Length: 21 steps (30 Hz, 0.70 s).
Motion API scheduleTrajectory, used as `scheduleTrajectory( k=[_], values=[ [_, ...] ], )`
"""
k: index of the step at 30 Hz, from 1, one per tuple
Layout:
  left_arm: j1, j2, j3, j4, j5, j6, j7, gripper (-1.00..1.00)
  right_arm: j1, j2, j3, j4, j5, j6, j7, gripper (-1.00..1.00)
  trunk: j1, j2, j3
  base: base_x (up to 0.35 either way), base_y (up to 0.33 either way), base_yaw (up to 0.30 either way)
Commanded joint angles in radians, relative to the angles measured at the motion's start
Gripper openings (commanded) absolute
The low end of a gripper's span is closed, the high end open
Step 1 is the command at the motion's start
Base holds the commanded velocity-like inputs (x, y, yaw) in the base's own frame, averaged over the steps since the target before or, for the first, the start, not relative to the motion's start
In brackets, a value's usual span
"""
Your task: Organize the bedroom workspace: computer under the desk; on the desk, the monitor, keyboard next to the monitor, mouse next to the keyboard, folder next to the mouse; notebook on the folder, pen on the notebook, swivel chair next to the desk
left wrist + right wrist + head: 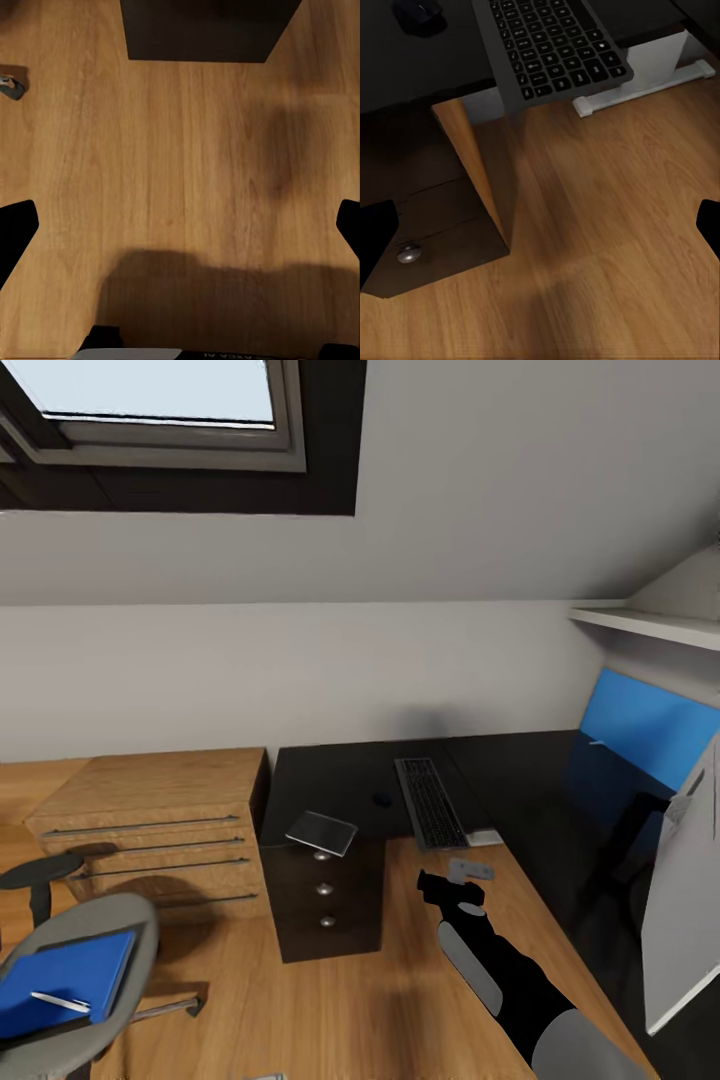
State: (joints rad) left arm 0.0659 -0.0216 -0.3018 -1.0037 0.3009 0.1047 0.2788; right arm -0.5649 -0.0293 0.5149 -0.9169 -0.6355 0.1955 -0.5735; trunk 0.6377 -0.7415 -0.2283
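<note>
head high over desk (350, 775), wrists well above floor (180, 172), perhaps

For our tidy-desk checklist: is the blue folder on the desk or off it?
Off. The blue folder lies on the chair seat, away from the desk.

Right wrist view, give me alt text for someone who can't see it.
A black keyboard lies on a dark desk, with a mouse beside it. Below the desk edge sit a drawer knob and wooden floor; dark fingertips frame the sides.
</note>
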Motion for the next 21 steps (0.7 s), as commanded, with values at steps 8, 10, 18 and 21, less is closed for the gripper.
scheduleTrajectory(
  k=[8,10,18,21],
  values=[
    [0.000,0.000,-0.002,-0.003,0.007,0.005,0.007,1.00,-0.001,-0.001,0.006,-0.002,-0.004,0.005,-0.008,1.00,0.000,-0.001,-0.001,-0.184,0.000,0.000],
    [0.000,0.000,-0.002,-0.003,0.007,0.004,0.007,1.00,-0.001,-0.001,0.006,-0.002,-0.004,0.005,-0.007,1.00,0.000,-0.001,-0.001,-0.052,0.000,0.000],
    [0.000,0.000,-0.002,-0.003,0.007,0.004,0.007,1.00,-0.001,-0.001,0.009,-0.003,-0.004,0.005,-0.007,1.00,0.000,-0.001,-0.001,-0.199,-0.001,0.000],
    [0.000,0.000,-0.002,-0.003,0.007,0.004,0.007,1.00,-0.001,-0.001,0.009,-0.003,-0.003,0.005,-0.007,1.00,0.000,-0.001,-0.001,-0.317,-0.053,0.000]
  ],
)
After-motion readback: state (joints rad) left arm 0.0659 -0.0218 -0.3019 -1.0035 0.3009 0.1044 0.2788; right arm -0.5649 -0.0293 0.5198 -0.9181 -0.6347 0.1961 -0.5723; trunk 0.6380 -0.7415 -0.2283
